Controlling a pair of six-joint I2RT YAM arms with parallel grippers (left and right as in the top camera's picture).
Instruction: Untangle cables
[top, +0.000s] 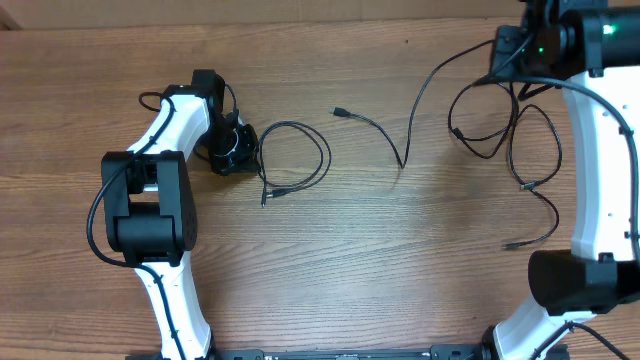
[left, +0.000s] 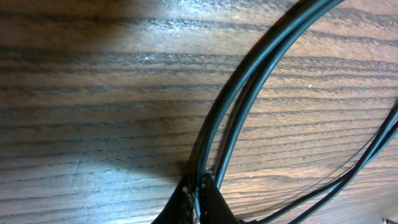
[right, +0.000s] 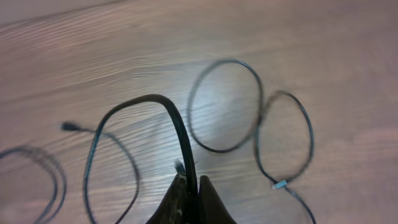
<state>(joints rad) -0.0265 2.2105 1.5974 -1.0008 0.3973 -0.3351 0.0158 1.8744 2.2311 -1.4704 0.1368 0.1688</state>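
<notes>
Overhead, we see the left hand (top: 232, 150) low on the wooden surface (top: 330, 260), closed on a black looped cable (top: 300, 155). The cable's ring lies just to the hand's right, with a loose end trailing at the loop's lower edge. Our left wrist camera shows the pinch up close: both fingers (left: 216, 205) press together on strands that curve away over the grain. At centre, a second cable (top: 385, 135) runs from a small plug down to a kink, then climbs to the right hand (top: 508, 55) at the far corner. Our right wrist camera shows that hand clamped shut on the cable, which arches up from its fingertips above the surface. Beneath the right arm, the tangled cables (top: 520, 140) lie in overlapping loops, one silvery tip (right: 278, 184) showing.
</notes>
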